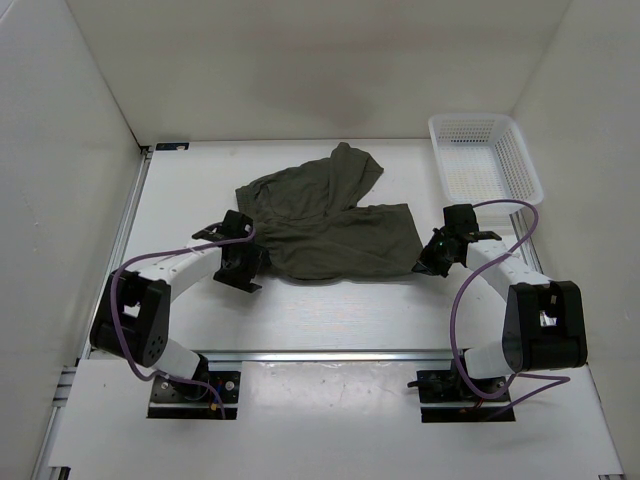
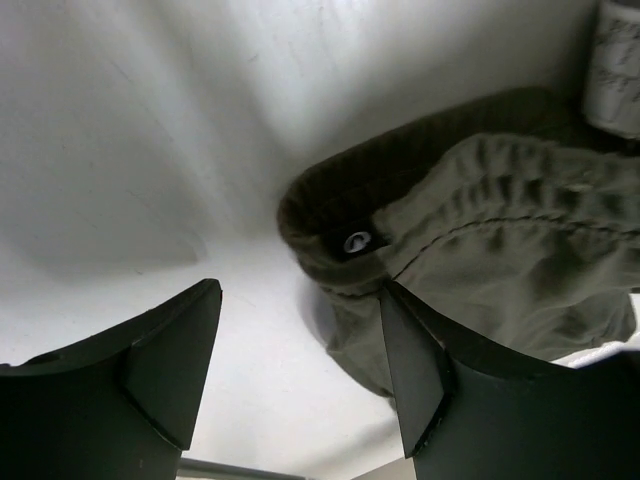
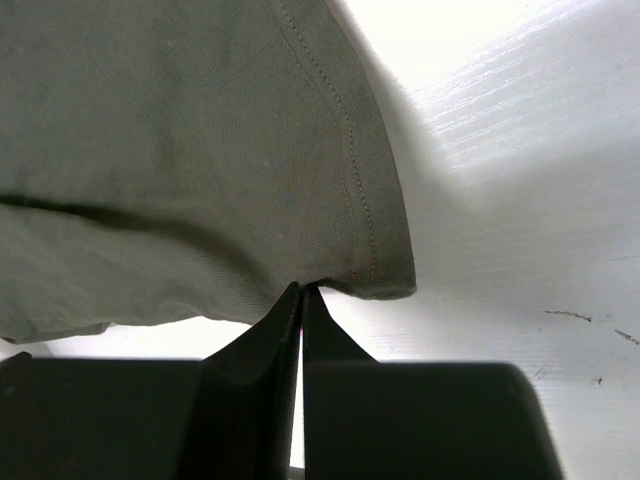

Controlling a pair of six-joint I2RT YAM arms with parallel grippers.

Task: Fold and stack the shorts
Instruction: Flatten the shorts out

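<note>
**Top external view.** Left gripper (image 1: 243, 268) is low over the table (image 1: 300, 320) with its jaws spread. It sits at the near-left edge of the shorts (image 1: 330, 225), and the cloth begins just beyond and inboard of its tips. Right gripper (image 1: 432, 264) is pressed shut at the near-right corner of the shorts, right against the leg end. The shorts lie rumpled between the two grippers, with one leg bunched toward the far side. A white mesh basket (image 1: 522, 165) stands beyond the right gripper toward the far-right corner, apart from the cloth.

**Left wrist view.** Left gripper (image 2: 298, 300) is open, with bare table (image 2: 150, 150) showing between the fingers (image 2: 180, 360). The gathered waistband of the shorts (image 2: 500, 230) lies ahead of the tips and off to one side. A metal eyelet (image 2: 357, 241) sits just past the tip of the finger on that side, which overlaps the cloth edge. I cannot tell whether that finger touches the cloth. Nothing is gripped.

**Right wrist view.** Right gripper (image 3: 301, 296) has its fingers pressed together with no gap. The stitched hem of the shorts (image 3: 200, 150) runs straight into the tips, so it reads as a pinch on the hem corner. The cloth spreads ahead of the tips and to one side, and white table (image 3: 500, 200) shows on the other side.
</note>
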